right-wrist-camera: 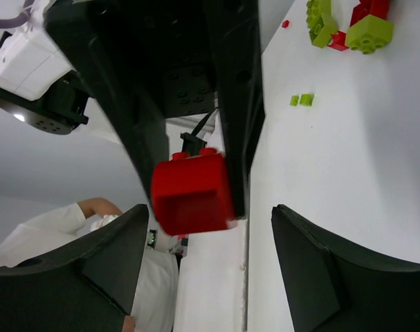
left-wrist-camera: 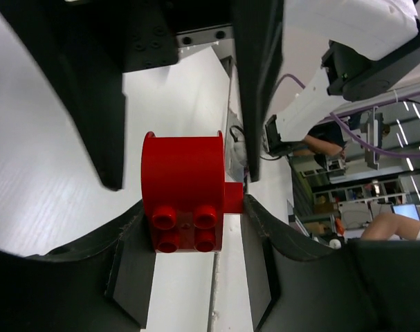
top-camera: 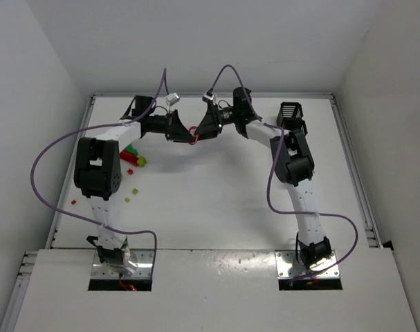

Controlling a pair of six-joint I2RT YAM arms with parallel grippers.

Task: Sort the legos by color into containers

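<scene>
My left gripper (top-camera: 187, 134) is shut on a red lego brick (left-wrist-camera: 184, 190), held at the fingertips above the far middle of the table. In the left wrist view (left-wrist-camera: 193, 211) one finger presses the brick's left side and the other a small red tab on its right. My right gripper (top-camera: 201, 131) faces it tip to tip, open. In the right wrist view (right-wrist-camera: 208, 225) the brick (right-wrist-camera: 193, 194) sits just beyond the spread fingers, apart from them. A black slatted container (top-camera: 290, 111) stands at the far right. The white containers do not show.
Loose red, green and lime legos (top-camera: 132, 158) lie by the left arm, with tiny ones (top-camera: 134, 190) nearer. Lime bricks (right-wrist-camera: 366, 32) and small lime bits (right-wrist-camera: 301, 100) show in the right wrist view. A dark slatted shape (top-camera: 136, 106) sits behind the right arm.
</scene>
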